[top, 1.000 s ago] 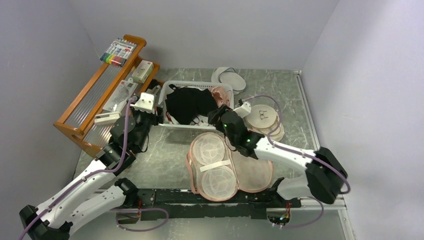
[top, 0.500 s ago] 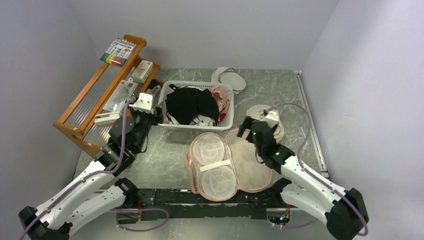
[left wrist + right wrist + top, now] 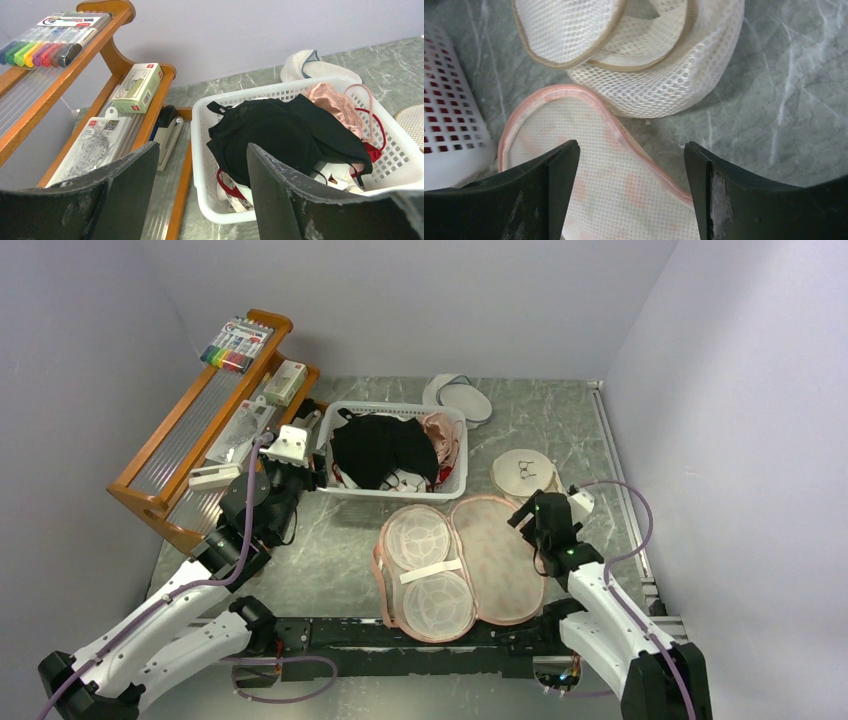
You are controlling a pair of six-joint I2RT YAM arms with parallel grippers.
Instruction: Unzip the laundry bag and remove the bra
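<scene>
The laundry bag [image 3: 500, 560] lies unzipped and spread flat at the table's near middle, its pale lining with two round cups facing up on the left half. The black bra [image 3: 380, 448] lies on top of other garments in the white basket [image 3: 392, 495]. My left gripper [image 3: 308, 478] hovers open at the basket's left end, apart from the bra [image 3: 280, 135]. My right gripper [image 3: 527, 517] is open and empty above the bag's far right edge. In the right wrist view the right gripper [image 3: 630, 146] frames the bag's pink trim [image 3: 624, 190].
A wooden rack [image 3: 200, 430] with a marker pack [image 3: 235, 345] and boxes stands at the left. White round mesh pouches lie right of the basket [image 3: 525, 472] and behind it [image 3: 462, 398]. A pink garment [image 3: 440, 430] and red straps fill the basket's right end.
My right gripper has drawn back from the basket's right end, swinging right and toward the near edge, over the bag's right side. The bra stays in the basket. The left arm has not moved.
</scene>
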